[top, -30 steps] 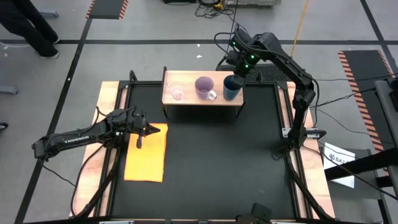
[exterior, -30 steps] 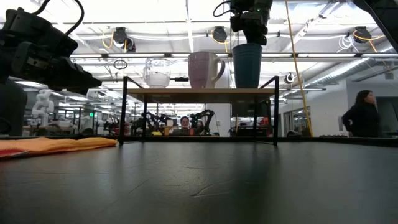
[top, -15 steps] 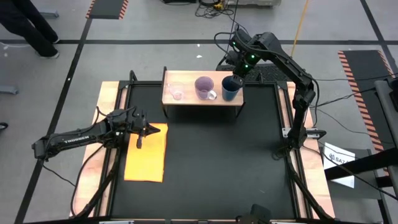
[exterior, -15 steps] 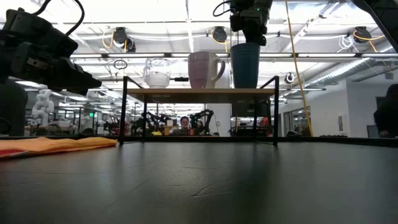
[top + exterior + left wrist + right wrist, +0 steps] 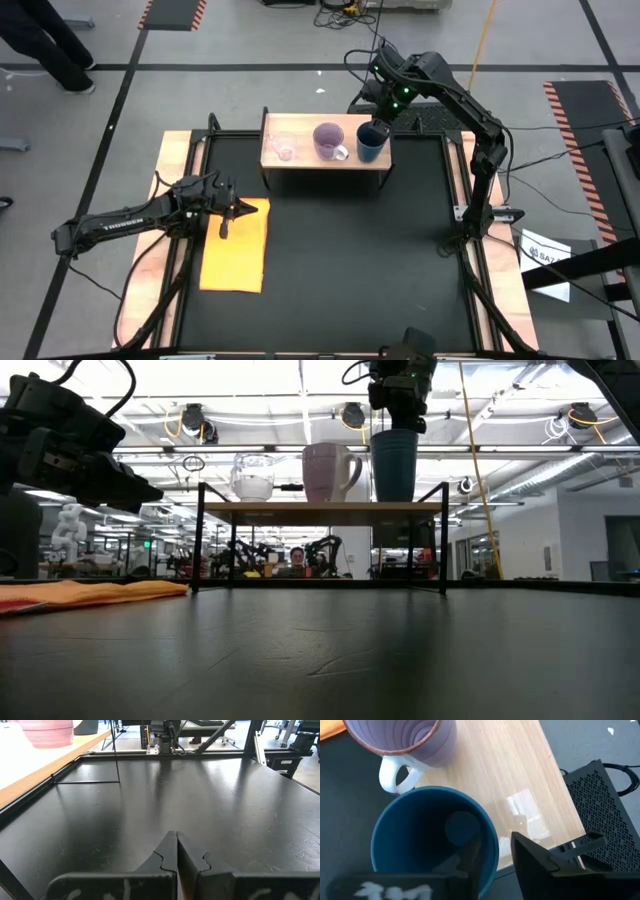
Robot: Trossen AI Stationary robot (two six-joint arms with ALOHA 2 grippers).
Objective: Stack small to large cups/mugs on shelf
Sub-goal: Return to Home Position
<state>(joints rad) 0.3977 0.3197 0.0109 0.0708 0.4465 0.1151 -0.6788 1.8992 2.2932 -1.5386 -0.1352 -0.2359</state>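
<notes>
On the light-wood shelf at the table's far side stand a tiny clear glass cup, a light purple mug and a dark teal cup, in a row from left to right. My right gripper hangs over the teal cup, pointing steeply down and open. One finger is inside the cup and one is outside its right wall, with a gap showing at the outer finger. My left gripper is shut and holds nothing. It waits low at the table's left.
A yellow-orange mat lies flat at the table's left, partly under my left gripper. The black tabletop stretches in front of the shelf. A black perforated box sits just behind the shelf's right end.
A person in the room behind the table has walked off to the right, out of the low view. The teal cup and my right arm have moved slightly left, toward the mug.
</notes>
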